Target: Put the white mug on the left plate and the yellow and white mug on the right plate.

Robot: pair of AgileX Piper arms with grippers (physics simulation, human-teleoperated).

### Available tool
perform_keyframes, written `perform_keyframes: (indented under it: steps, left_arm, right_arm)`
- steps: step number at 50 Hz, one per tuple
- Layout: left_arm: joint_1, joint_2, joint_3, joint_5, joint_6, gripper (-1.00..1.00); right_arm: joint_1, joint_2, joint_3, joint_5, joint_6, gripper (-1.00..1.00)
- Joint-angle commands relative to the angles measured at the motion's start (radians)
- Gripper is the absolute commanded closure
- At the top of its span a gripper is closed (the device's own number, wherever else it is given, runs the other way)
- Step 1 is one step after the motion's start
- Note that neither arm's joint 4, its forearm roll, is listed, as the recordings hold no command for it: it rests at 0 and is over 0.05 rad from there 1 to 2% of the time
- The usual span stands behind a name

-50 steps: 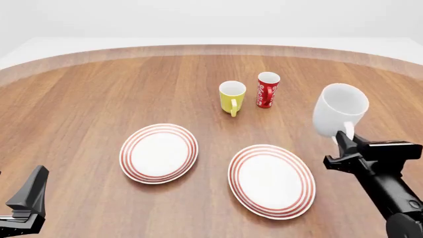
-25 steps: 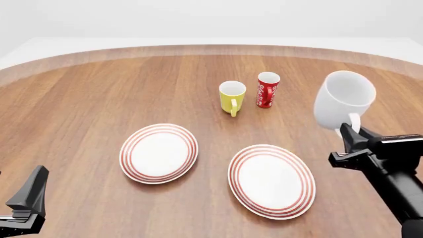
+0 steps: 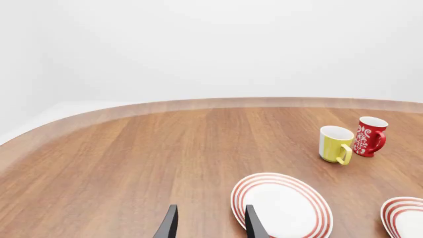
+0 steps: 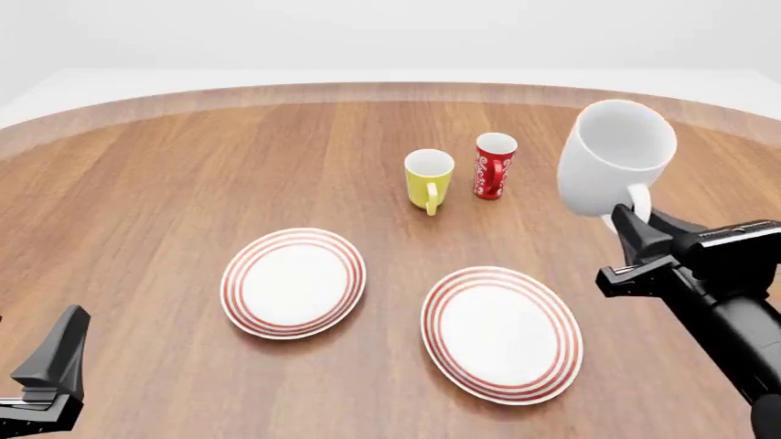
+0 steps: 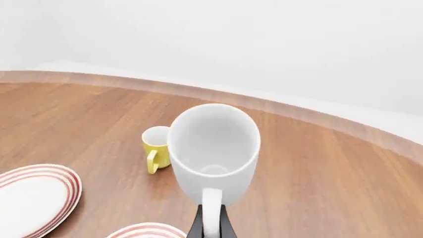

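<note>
The large white mug (image 4: 616, 157) hangs in the air at the right, tilted with its mouth toward the camera. My right gripper (image 4: 635, 224) is shut on its handle; the right wrist view shows the mug (image 5: 215, 144) and the fingers (image 5: 211, 223) on the handle. The yellow and white mug (image 4: 429, 178) stands upright on the table behind the plates, and also shows in the wrist views (image 3: 336, 144) (image 5: 156, 146). The left plate (image 4: 293, 282) (image 3: 281, 206) and the right plate (image 4: 500, 334) (image 3: 403, 218) lie bare. My left gripper (image 4: 55, 366) (image 3: 210, 225) is open and empty at the near left.
A slim red cup with a white pattern (image 4: 493, 165) (image 3: 369, 136) stands just right of the yellow mug. The wooden table's curved far edge (image 4: 390, 91) runs along the back.
My right gripper has lifted the white mug higher and carried it a little to the left. The left arm, both plates and the other cups have not moved.
</note>
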Motion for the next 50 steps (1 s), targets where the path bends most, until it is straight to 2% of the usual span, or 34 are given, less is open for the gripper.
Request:
perform_keyframes:
  steps: [1, 27, 50]
  left_arm:
    - [0.000, 0.000, 0.000, 0.000, 0.000, -1.00]
    - [0.000, 0.000, 0.000, 0.000, 0.000, -1.00]
    - [0.000, 0.000, 0.000, 0.000, 0.000, -1.00]
  right_arm:
    - [0.054, -0.025, -0.039, 0.038, -0.005, 1.00]
    - [0.181, -0.023, -0.103, 0.079, -0.014, 1.00]
    - [0.299, 0.064, -0.169, 0.075, -0.017, 1.00]
